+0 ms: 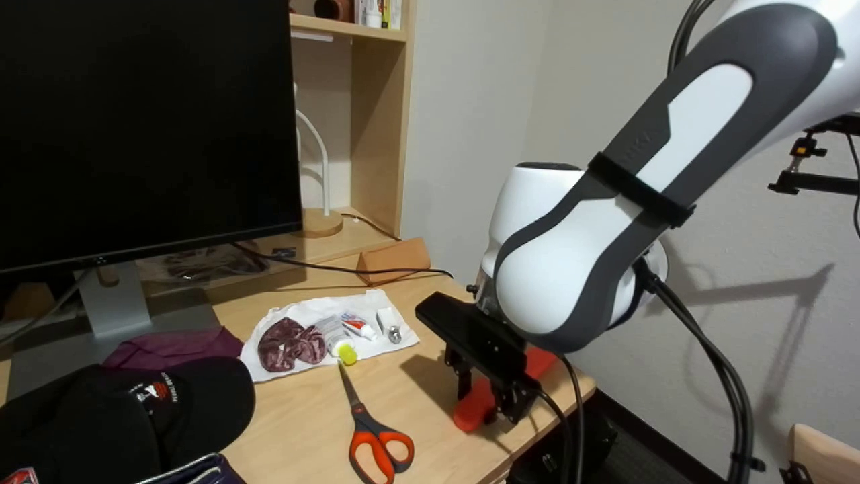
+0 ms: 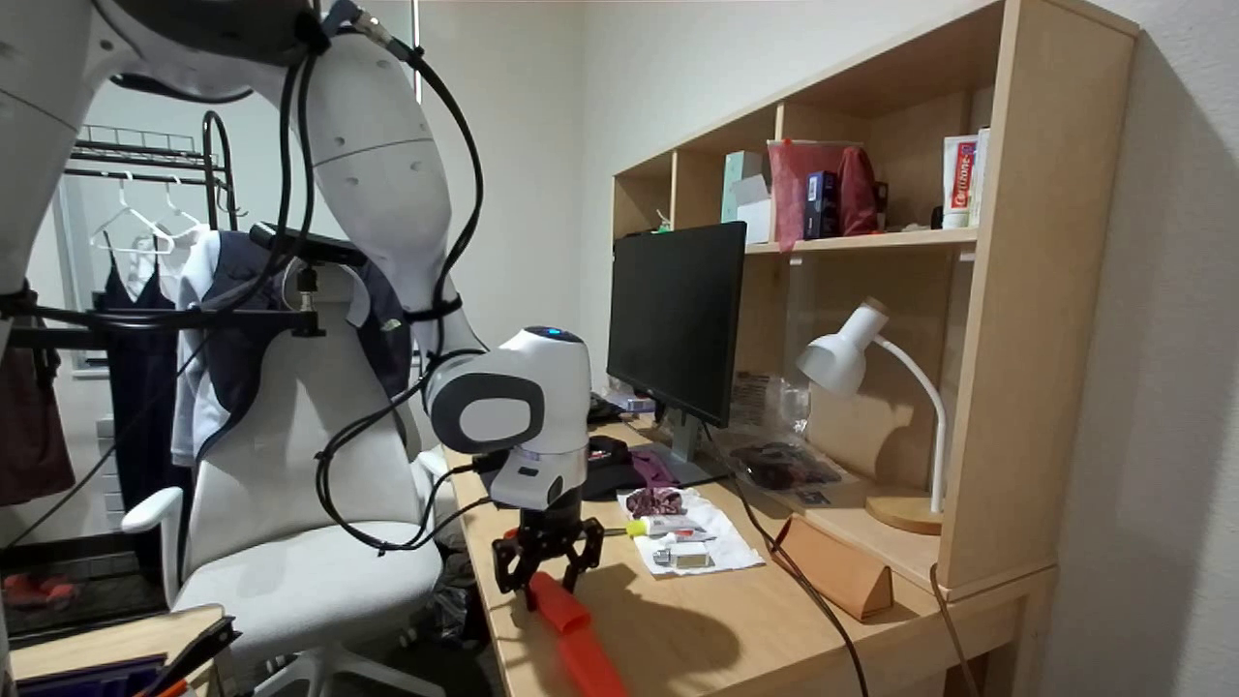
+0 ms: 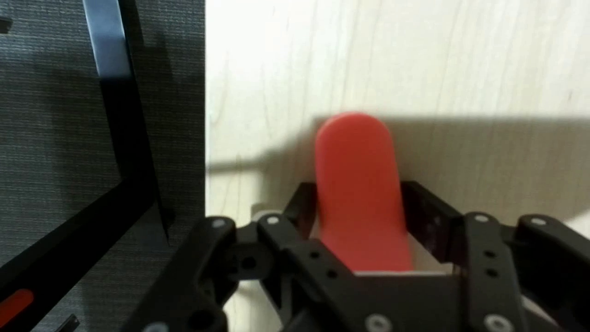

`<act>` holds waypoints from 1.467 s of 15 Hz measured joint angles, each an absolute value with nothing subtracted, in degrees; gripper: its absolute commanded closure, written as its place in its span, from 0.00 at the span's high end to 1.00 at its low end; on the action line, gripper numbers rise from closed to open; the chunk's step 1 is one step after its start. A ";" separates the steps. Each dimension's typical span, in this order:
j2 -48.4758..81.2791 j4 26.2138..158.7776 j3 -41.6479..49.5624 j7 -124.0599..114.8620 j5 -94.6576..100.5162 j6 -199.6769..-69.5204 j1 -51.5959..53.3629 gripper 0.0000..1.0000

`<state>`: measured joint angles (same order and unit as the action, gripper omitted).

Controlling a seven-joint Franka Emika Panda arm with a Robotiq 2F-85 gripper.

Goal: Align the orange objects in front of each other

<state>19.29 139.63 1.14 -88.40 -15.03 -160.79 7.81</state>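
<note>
Currently, one orange block (image 3: 359, 184) is gripped from both sides by the gripper (image 3: 358, 200) near the edge of the desk (image 2: 668, 600). In an exterior view, the second orange block (image 2: 590, 666) is seen at its near end; whether the two touch cannot be told. In an exterior view, scissors (image 1: 368, 423) are seen to the left, with a paper sheet (image 1: 368, 302) farther off.

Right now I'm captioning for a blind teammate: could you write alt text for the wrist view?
A black gripper is closed on an orange-red block from both sides, the block's rounded end toward the picture's top. Beneath is a pale wooden tabletop; beyond its edge at picture left is a dark textured surface.
</note>
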 measured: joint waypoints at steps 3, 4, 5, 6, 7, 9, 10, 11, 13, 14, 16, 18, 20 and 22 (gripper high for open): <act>19.03 140.08 1.02 -88.40 -15.43 -160.98 7.77 0.79; 19.04 140.19 0.98 -88.40 -15.43 -160.98 7.77 0.87; 19.04 140.31 0.91 -88.40 -15.43 -160.98 7.78 0.92; 19.05 140.42 0.82 -88.40 -15.43 -160.98 7.78 0.99; 19.10 140.49 0.74 -88.40 -15.43 -160.98 7.80 0.99; 19.21 140.53 0.63 -88.40 -15.43 -160.98 7.83 1.00; 19.25 140.53 0.61 -88.40 -15.43 -160.98 7.87 1.00; 19.33 140.53 0.62 -88.40 -15.25 -160.97 7.97 1.00; 19.31 140.52 1.03 -88.35 -14.09 -161.04 8.67 1.00; 19.07 140.51 1.82 -88.37 -12.11 -161.07 9.44 1.00; 17.59 140.52 4.55 -88.37 -5.44 -161.04 11.60 1.00; 14.49 140.59 6.32 -87.90 0.42 -160.77 12.80 1.00; 10.00 141.01 6.48 -85.54 3.99 -160.19 12.76 1.00; 4.54 142.08 5.60 -80.41 5.00 -157.11 12.08 1.00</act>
<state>4.54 142.08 5.60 -80.41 5.00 -157.11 12.08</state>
